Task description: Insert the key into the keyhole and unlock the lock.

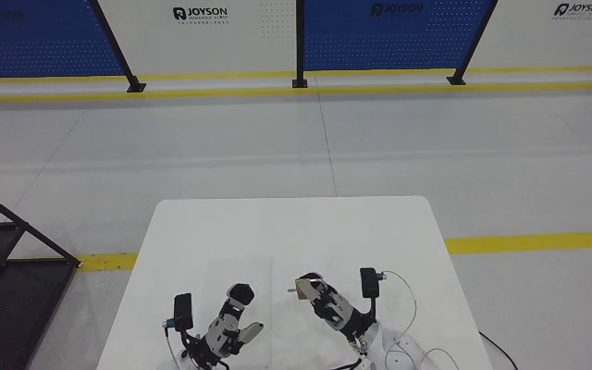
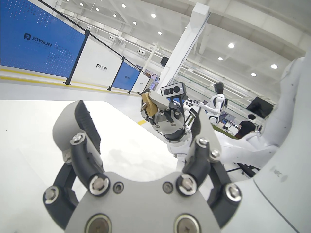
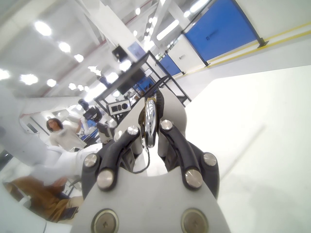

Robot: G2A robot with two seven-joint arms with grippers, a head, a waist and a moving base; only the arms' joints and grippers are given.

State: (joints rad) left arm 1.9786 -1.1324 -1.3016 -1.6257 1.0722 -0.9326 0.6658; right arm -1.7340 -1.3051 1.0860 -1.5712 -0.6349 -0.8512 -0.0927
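Observation:
My right gripper [image 1: 310,289] hovers over the near part of the white table [image 1: 277,231], shut on a brass padlock [image 1: 301,286]. The padlock's chrome shackle [image 3: 150,122] runs between that gripper's fingers [image 3: 170,107]. A small silver key [image 2: 144,107] sticks out of the padlock's brass body [image 2: 150,105], on the side facing my left arm. My left gripper [image 1: 248,312] is a short way to the left of the padlock, open, with nothing between its ribbed pads [image 2: 88,122]. It points toward the padlock and key without touching them.
A black metal rack [image 1: 28,250] stands off the table's left edge. White cables [image 1: 407,319] hang by the right arm near the table's front right. Blue and white barrier panels [image 1: 388,37] line the far side of the floor.

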